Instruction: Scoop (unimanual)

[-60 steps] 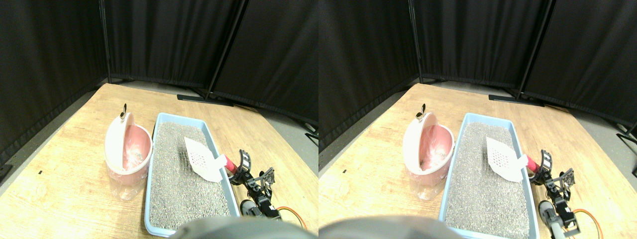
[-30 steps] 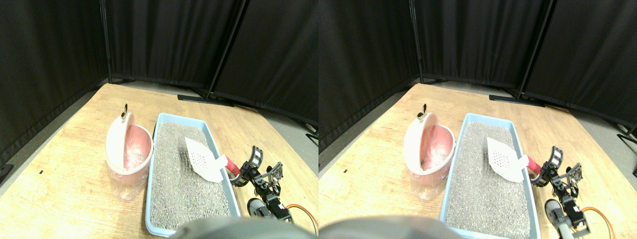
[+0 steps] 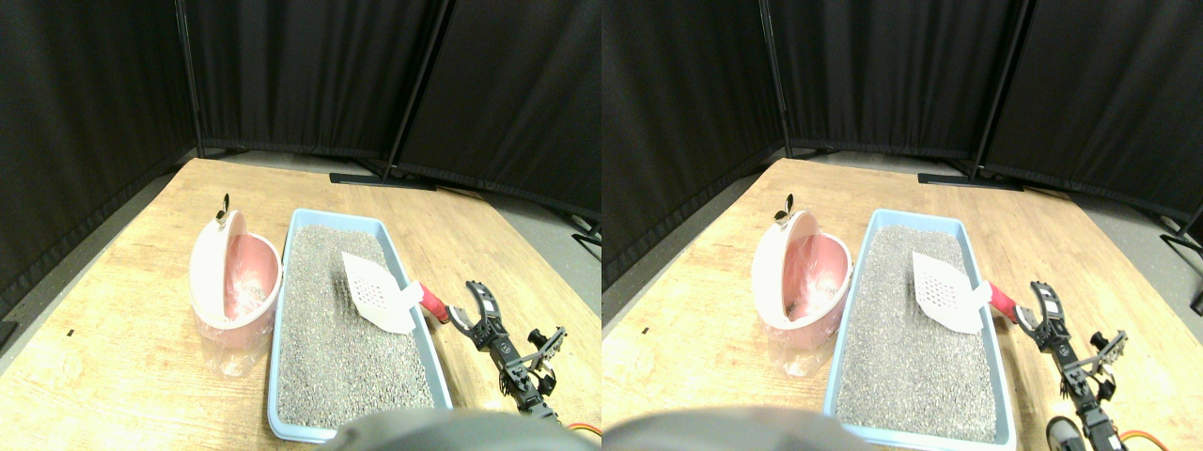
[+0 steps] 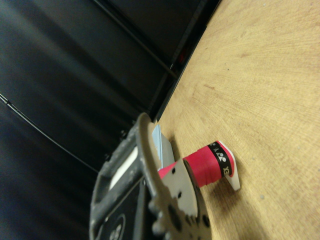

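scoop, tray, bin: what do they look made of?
Scoop: white matte plastic, seemingly; moulded holes, red wrapped handle.
Tray: light blue plastic, smooth thin rim; grey granules inside.
Bin: pink glossy plastic, probably; clear film liner shows below.

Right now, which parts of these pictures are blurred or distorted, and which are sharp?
Stereo pair view: sharp overall; the curtain poles and the floor's edges look straight; the litter tray and white scoop are clear. Wrist view: the end effector is close and soft, the dark curtain streaked, while the red handle and wood floor are fairly sharp.
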